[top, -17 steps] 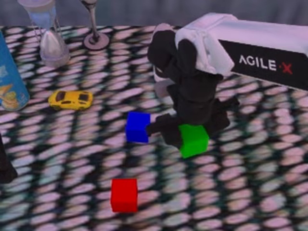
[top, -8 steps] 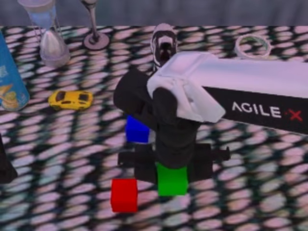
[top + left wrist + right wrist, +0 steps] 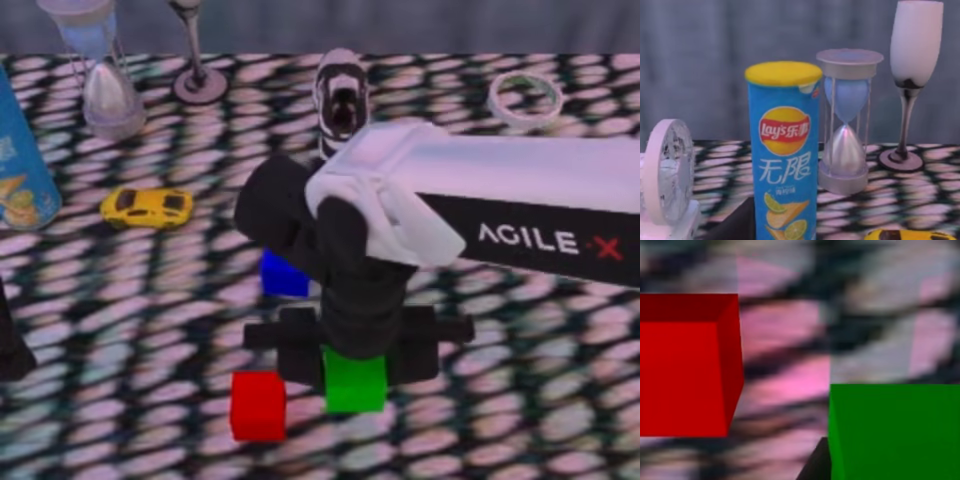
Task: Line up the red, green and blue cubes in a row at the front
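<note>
The right arm (image 3: 520, 215) carries "AGILE X"; the blue chip can (image 3: 785, 155) reads "Lay's 乐事" and "无限".

The green cube (image 3: 354, 381) has been carried by the right pincer (image 3: 355, 350) from beside the blue cube (image 3: 283, 276) to just right of the red cube (image 3: 258, 405).

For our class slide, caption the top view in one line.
Right tool holds the green cube beside the red cube; blue cube waits behind.

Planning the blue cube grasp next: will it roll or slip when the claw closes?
Blue cube: flat faces and square edges, so it should sit still, not roll. Matte sides probably grip fine. It looks rigid. The right arm partly hides it in the top view.
</note>
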You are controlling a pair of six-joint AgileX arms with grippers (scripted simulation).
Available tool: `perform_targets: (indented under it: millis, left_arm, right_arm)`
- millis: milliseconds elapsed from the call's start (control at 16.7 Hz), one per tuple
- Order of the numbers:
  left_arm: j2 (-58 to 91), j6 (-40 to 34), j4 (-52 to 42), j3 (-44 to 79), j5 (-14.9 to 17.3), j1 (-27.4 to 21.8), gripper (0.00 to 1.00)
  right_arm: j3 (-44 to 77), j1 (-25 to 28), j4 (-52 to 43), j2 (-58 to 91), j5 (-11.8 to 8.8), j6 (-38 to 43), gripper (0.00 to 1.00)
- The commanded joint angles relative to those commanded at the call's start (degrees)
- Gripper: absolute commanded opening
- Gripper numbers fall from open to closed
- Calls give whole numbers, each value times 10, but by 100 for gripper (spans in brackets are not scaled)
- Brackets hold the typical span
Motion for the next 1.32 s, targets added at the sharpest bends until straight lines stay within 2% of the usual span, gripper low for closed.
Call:
perform_targets:
  millis: [300, 600, 1320]
  left_arm:
    - [0, 0, 0, 0, 0, 0, 100]
    - [0, 0, 0, 0, 0, 0, 100]
    - [0, 0, 0, 0, 0, 0, 100]
  right_arm:
    - [-61, 2, 104, 38, 0, 3, 0]
    - [-71, 3, 117, 45, 1, 4, 0]
    - [-71, 3, 117, 45, 1, 4, 90]
